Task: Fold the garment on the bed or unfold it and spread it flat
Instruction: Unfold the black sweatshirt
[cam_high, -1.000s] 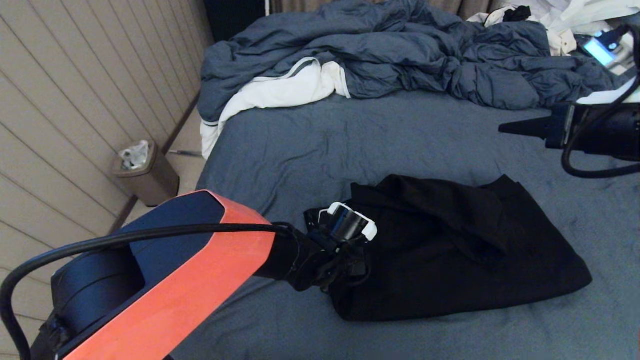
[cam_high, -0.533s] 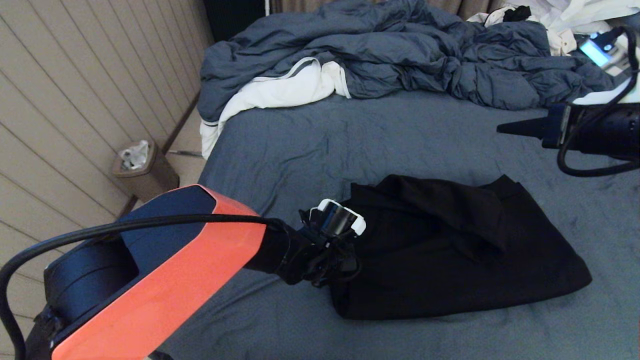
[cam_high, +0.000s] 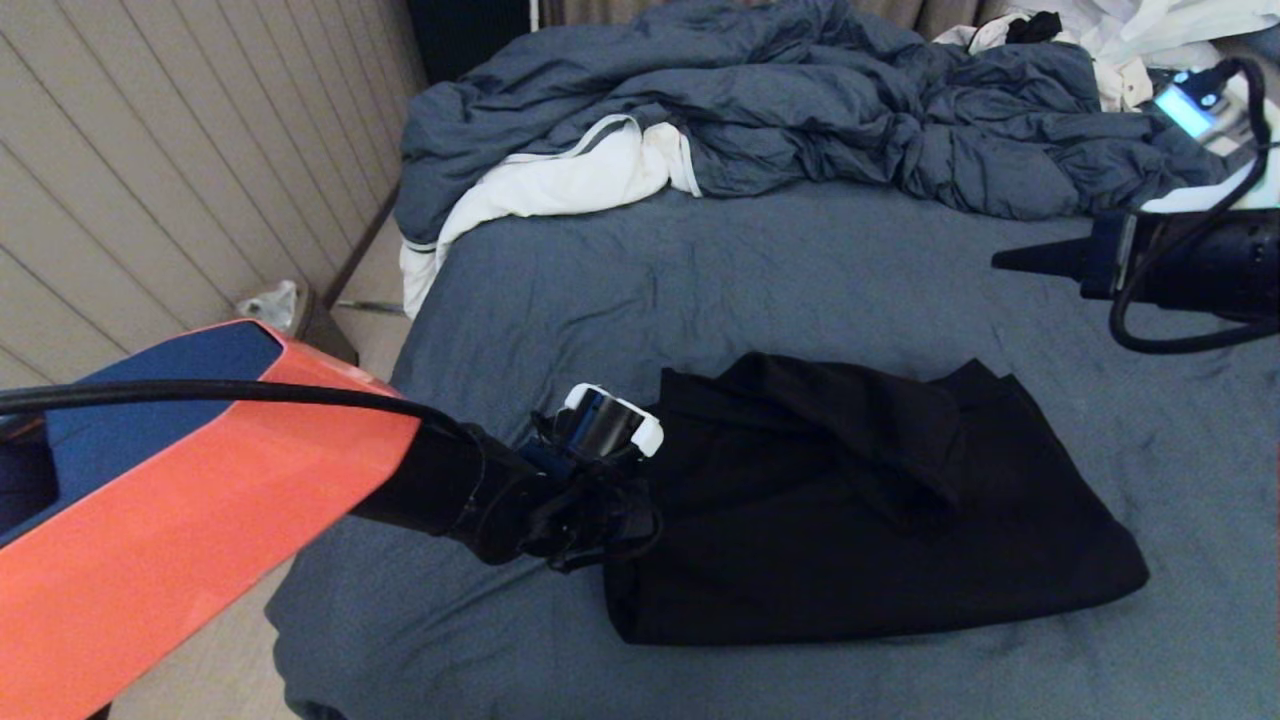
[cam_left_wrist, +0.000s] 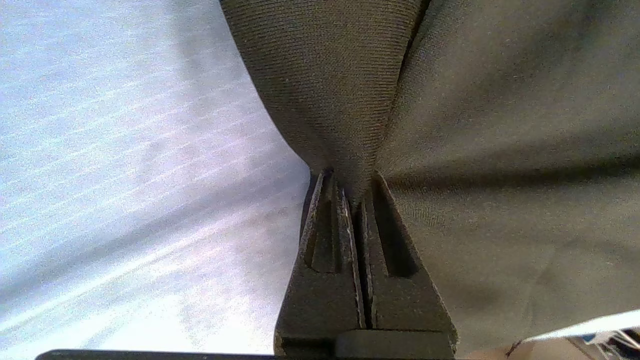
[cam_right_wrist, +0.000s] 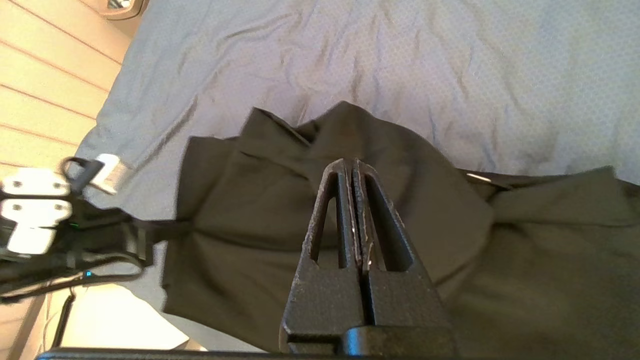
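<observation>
Garment (cam_high: 860, 510) bunched on bed (cam_high: 760, 270), left end effector (cam_left_wrist: 356, 200) pinching its edge, right end effector (cam_right_wrist: 351, 167) closed, seemingly empty.

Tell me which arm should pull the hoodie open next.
Left, I'd say. The left gripper is already shut on the garment at its left edge; the right gripper hangs shut above the bed, holding nothing.

text: none legible | lit screen (cam_high: 1188, 107): perhaps too small to read
</observation>
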